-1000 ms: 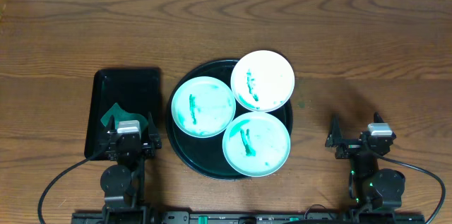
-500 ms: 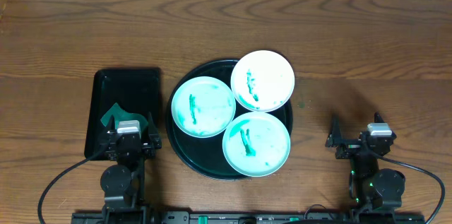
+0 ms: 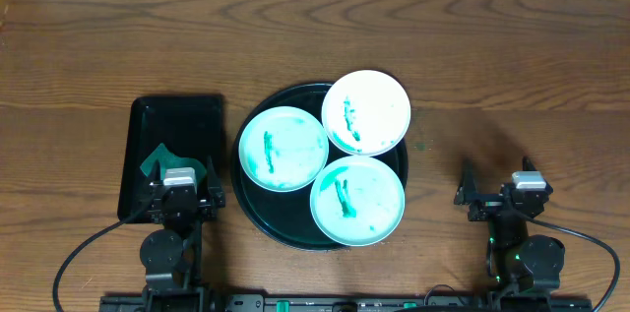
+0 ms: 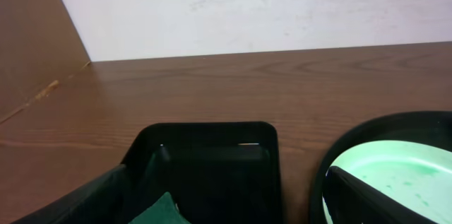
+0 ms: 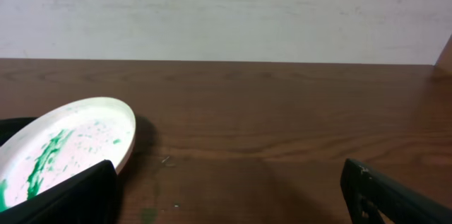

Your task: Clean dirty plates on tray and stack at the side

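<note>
Three white plates sit on a round black tray at the middle of the tabletop, closer to the near edge than the far one. All three are smeared with green. They are the left plate, the far plate, whose rim overhangs the tray toward the far edge, and the near plate. None is stacked or wiped yet, so the cleaning looks unstarted.

Just beside the round tray, toward the left edge, lies a black rectangular tray holding a green cloth. It is probably set there as the wiper, within easy reach of the left arm.

The left gripper rests at the near edge over the rectangular tray's near end, fingers spread and holding nothing. The right gripper is near the near-right corner over bare wood, also spread and empty. That bare side seems the likely stacking spot.

Only the overhead view shows all three plates and the layout. The left wrist view shows the rectangular tray's raised wall. The right wrist view shows the low rim of one smeared plate; which plate it is I cannot tell.
</note>
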Available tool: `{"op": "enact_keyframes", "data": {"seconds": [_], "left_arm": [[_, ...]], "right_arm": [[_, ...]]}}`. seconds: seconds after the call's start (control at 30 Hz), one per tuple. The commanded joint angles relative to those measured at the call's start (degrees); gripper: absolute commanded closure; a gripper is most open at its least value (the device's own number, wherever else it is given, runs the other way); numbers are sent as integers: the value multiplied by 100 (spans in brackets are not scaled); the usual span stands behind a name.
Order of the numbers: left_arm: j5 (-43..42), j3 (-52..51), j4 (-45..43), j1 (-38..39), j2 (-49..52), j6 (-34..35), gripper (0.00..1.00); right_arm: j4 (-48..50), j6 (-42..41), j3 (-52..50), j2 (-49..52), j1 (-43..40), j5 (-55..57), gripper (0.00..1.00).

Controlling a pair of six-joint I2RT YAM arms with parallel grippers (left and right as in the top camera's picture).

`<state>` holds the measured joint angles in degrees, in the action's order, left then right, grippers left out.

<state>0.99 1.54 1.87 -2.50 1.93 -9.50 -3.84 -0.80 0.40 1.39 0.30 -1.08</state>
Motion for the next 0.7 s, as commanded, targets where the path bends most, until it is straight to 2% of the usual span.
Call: {"op": "enact_keyframes", "data": {"seconds": [0.0, 0.43, 0.67], "left_arm": [[-195, -116, 15, 9, 17, -59, 13], [-188, 417, -15, 7, 59, 186, 13], [-192, 1115, 42, 7, 807, 380, 13]], "right_arm": [[72, 63, -9, 11, 39, -37, 1], [446, 96, 302, 13, 39, -92, 1], [341, 457, 1005, 422, 39, -142, 1]]}}
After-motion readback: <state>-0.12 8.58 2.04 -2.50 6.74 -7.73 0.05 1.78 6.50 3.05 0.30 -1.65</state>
